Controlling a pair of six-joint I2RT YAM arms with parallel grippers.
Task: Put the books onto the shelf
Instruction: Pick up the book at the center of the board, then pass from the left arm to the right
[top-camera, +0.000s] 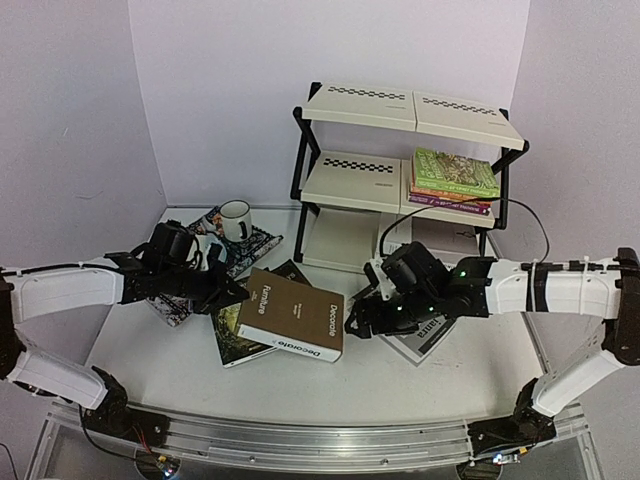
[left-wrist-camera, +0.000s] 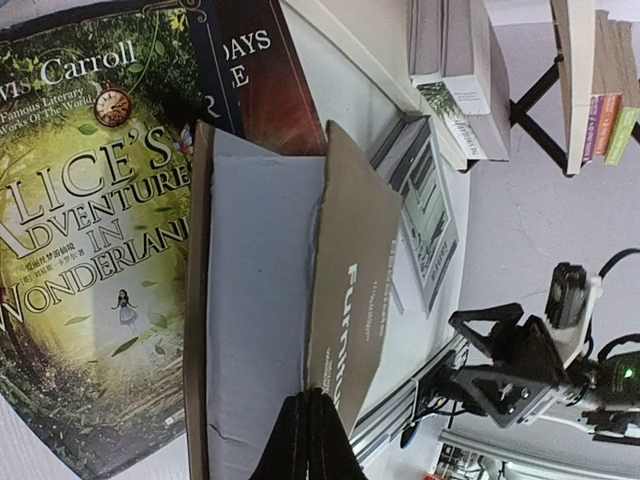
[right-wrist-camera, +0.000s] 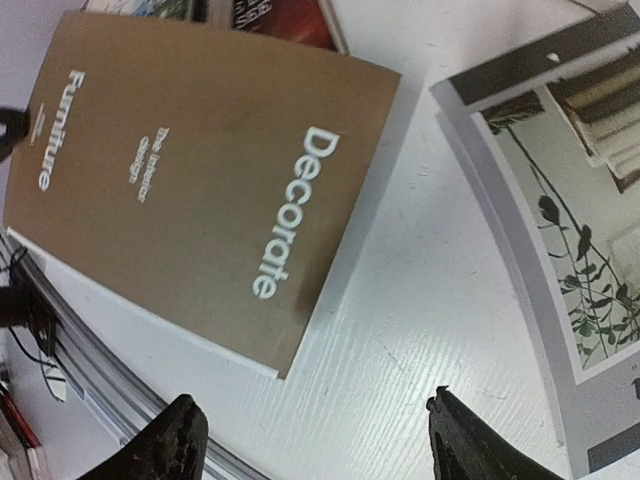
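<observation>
Right now your left gripper (top-camera: 236, 293) has its jaws pinched fully together with nothing between them. Its tip is at the left edge of the brown "Decorate" book (top-camera: 292, 315), and you cannot tell from these views whether it touches. That book lies flat at the middle of the table (top-camera: 400, 385), cover up, resting partly on the Alice book (top-camera: 232, 342), whose green cover sticks out at the near left. A dark novel (left-wrist-camera: 260, 70) shows just beyond it on the far side. Your right gripper (top-camera: 358, 322) hangs low just beside the right edge of the brown book, its 2 fingertips (right-wrist-camera: 175, 440) spread wide and holding nothing. In the right wrist view they frame bare white tabletop near the book's corner. To the right of that gripper, partly under the arm, the white palm-leaf book (top-camera: 425, 335) lies flat on the table. The shelf (top-camera: 365, 105) stands at the far right of centre, well apart from both grippers. On the right panel of its middle tier lies a stack of books (top-camera: 450, 195), the green book (top-camera: 455, 172) on top and orange and purple edges under it. At the far left a mug (top-camera: 235, 220) stands upright on a dark patterned mat (top-camera: 258, 243).
</observation>
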